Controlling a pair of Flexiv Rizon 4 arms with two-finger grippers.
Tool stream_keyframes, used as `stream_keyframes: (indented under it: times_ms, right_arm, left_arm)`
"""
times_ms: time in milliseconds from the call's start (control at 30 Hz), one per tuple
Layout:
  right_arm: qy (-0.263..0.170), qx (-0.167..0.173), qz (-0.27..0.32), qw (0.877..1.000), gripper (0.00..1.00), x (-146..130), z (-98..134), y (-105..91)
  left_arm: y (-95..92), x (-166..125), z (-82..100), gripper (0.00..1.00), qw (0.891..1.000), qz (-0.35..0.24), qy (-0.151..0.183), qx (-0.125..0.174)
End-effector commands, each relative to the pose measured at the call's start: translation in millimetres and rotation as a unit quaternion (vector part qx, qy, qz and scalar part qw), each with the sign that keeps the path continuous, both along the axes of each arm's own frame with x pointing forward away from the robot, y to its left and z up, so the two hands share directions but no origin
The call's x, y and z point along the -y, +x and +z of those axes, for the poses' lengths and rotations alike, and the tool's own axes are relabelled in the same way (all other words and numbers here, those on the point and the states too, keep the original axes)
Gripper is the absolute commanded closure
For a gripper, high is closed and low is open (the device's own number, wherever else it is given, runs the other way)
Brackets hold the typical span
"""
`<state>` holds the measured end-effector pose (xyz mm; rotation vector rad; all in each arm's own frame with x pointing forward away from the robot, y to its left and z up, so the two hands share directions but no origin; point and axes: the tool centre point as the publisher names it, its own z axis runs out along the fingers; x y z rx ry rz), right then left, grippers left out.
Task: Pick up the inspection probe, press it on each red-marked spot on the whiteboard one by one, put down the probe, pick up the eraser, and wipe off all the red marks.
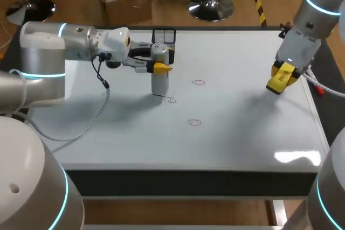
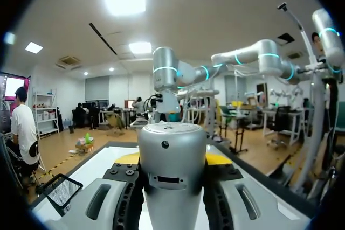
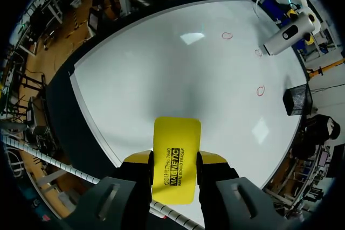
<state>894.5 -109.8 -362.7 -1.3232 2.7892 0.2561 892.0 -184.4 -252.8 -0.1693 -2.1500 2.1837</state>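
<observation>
From above, the left gripper (image 1: 160, 67) is clamped around the upright silver cylindrical inspection probe (image 1: 159, 79). The probe's foot sits just beside the middle red circle (image 1: 170, 99) on the white whiteboard (image 1: 237, 133), so pressing here would likely miss it.

Left wrist: both fingers (image 2: 102, 200) hug the probe's sides near its top, and a hard press might make it slip.

Right wrist: the right gripper (image 3: 173, 160) pinches the flat yellow eraser (image 3: 176, 141) over the board. Sweeping early would wipe unprobed marks.

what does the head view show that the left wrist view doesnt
Only the head view: three red circles on the whiteboard, and the right gripper shut on the yellow eraser. Only the left wrist view: the small slot on the probe. Both: the probe upright between the left gripper fingers, and the black mesh basket.
</observation>
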Motion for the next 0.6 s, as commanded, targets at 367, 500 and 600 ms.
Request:
stream_keyframes:
  times_ms: [367, 500, 600]
  right_arm:
    - [-0.002, 0.0, 0.001, 1.0, 1.0, 0.4, 0.7, 0.2]
    - [-0.002, 0.0, 0.001, 1.0, 1.0, 0.4, 0.7, 0.2]
    - [-0.002, 0.0, 0.001, 1.0, 1.0, 0.4, 0.7, 0.2]
  left_arm:
    - [-1.9, -55.1, 5.0, 1.0, 0.998, 0.066, -0.007, -0.001]
    - [-3.9, -66.5, 5.8, 1.0, 0.995, 0.098, -0.006, -0.002]
    - [-11.0, -75.7, 7.2, 1.0, 0.993, 0.12, -0.008, -0.003]
